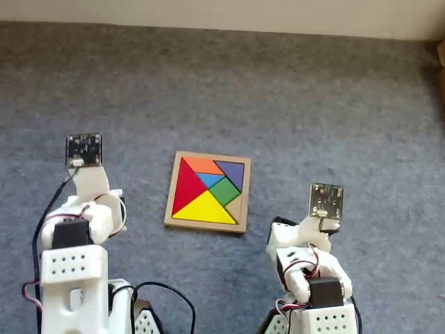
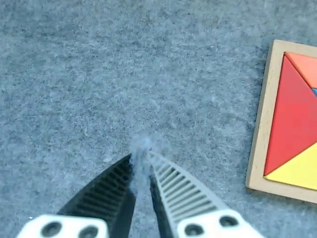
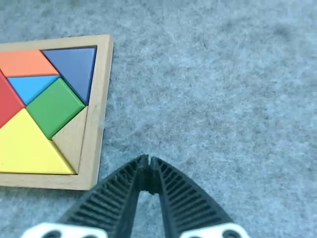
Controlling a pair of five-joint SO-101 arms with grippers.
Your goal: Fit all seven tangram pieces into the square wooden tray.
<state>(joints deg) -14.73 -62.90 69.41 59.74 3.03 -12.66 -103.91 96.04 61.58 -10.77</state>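
The tray [image 1: 170, 198] lies on the grey surface between our two arms, with six coloured pieces seated in it. Our left fingers [image 2: 111, 191] and right fingers [image 3: 119, 193] are pressed together and hold nothing, one pair to each side of the tray. If the wood-coloured corner triangle [image 3: 69, 141] is a gap, we risk calling the task done too soon. A careless reach could also nudge the tray. We cannot tell whether that triangle is a piece or bare wood, and the left wrist view cuts off most of the tray.
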